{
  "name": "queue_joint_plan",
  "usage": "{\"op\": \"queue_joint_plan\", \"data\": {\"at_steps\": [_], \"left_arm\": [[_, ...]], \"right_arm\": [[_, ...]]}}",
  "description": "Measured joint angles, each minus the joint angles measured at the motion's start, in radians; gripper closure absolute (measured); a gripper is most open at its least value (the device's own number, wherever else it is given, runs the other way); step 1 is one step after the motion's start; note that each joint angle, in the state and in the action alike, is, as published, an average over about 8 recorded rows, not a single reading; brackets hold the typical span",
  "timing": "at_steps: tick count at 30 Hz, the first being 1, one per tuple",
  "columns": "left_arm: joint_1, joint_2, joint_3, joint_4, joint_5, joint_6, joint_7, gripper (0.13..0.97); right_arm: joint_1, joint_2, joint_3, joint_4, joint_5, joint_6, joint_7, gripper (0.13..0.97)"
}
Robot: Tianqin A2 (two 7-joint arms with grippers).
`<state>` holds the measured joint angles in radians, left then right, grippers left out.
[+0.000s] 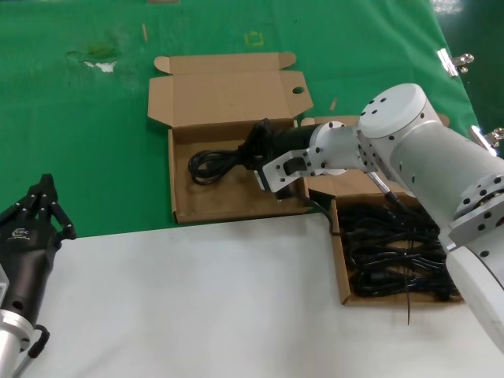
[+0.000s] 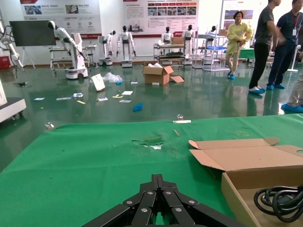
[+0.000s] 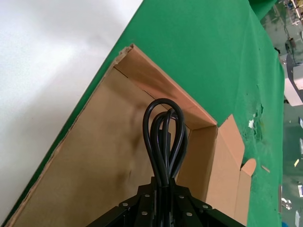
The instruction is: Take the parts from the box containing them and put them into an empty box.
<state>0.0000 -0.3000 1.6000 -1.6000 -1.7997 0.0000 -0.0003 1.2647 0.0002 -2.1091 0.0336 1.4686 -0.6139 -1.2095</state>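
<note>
A green cloth (image 1: 94,142) covers the far bench, torn at far left (image 1: 93,59); a white surface (image 1: 197,307) lies near.

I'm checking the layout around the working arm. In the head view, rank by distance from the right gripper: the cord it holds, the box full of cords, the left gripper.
1. Held cord, in the right gripper.
2. Full box, right side.
3. Left gripper, far left.

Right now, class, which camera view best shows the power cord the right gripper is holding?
The right wrist view: the power cord loops out from the right gripper, shut on it, inside the otherwise empty box. The head view shows the cord's loop smaller, in that box. The left wrist view catches only a bit of the loop at the edge.
</note>
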Motion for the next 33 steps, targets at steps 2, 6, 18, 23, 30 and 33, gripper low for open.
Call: {"op": "queue_joint_plan", "data": {"at_steps": [2,6,18,23,30,33], "left_arm": [[0.000,0.000,0.000,0.000,0.000,0.000,0.000,0.957],[0.000,0.000,0.000,0.000,0.000,0.000,0.000,0.957],[0.000,0.000,0.000,0.000,0.000,0.000,0.000,0.957],[0.000,0.000,0.000,0.000,0.000,0.000,0.000,0.957],[0.000,0.000,0.000,0.000,0.000,0.000,0.000,0.957],[0.000,0.000,0.000,0.000,0.000,0.000,0.000,0.957]], "right_arm": [[-0.004,0.000,-0.009,0.001,0.013,0.003,-0.004,0.919],[-0.009,0.000,-0.026,0.003,0.037,0.007,-0.010,0.900],[-0.015,0.000,-0.039,0.001,0.091,0.009,-0.003,0.785],[-0.009,0.000,-0.001,-0.006,0.113,-0.004,0.062,0.712],[-0.002,0.011,0.079,-0.013,0.142,-0.013,0.158,0.577],[-0.001,0.022,0.110,-0.011,0.154,-0.015,0.179,0.577]]}}
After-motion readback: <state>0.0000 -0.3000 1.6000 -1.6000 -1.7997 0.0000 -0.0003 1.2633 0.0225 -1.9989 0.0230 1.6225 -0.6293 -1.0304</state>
